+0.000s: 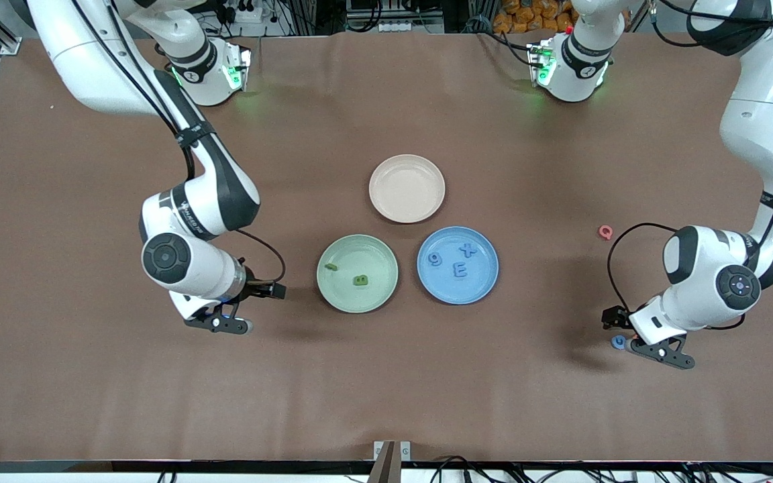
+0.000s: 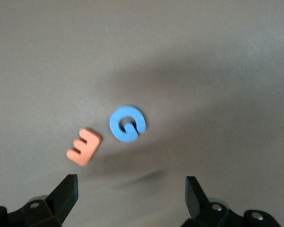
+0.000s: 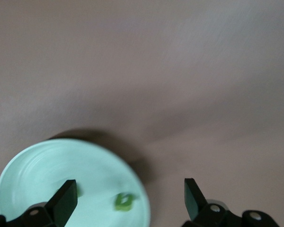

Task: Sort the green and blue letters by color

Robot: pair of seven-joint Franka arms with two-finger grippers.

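The green plate (image 1: 376,255) holds two olive-green letters, a B (image 1: 360,280) and a smaller piece (image 1: 331,267). The blue plate (image 1: 467,290) holds a blue 9 (image 1: 435,259), X (image 1: 468,251) and E (image 1: 459,270). A blue G (image 1: 619,342) lies on the table beside my left gripper (image 1: 660,352). In the left wrist view the G (image 2: 128,124) lies ahead of the open, empty left gripper (image 2: 131,194). My right gripper (image 1: 224,325) is open and empty, raised beside the green plate toward the right arm's end. The right wrist view shows that gripper (image 3: 130,198), the plate (image 3: 47,170) and a green letter (image 3: 124,202).
An orange E (image 2: 84,146) lies close beside the blue G; it is hidden in the front view. A pink letter (image 1: 605,232) lies farther from the front camera than the left gripper. A cream plate (image 1: 406,209), with nothing in it, stands farther from the front camera than the other two plates.
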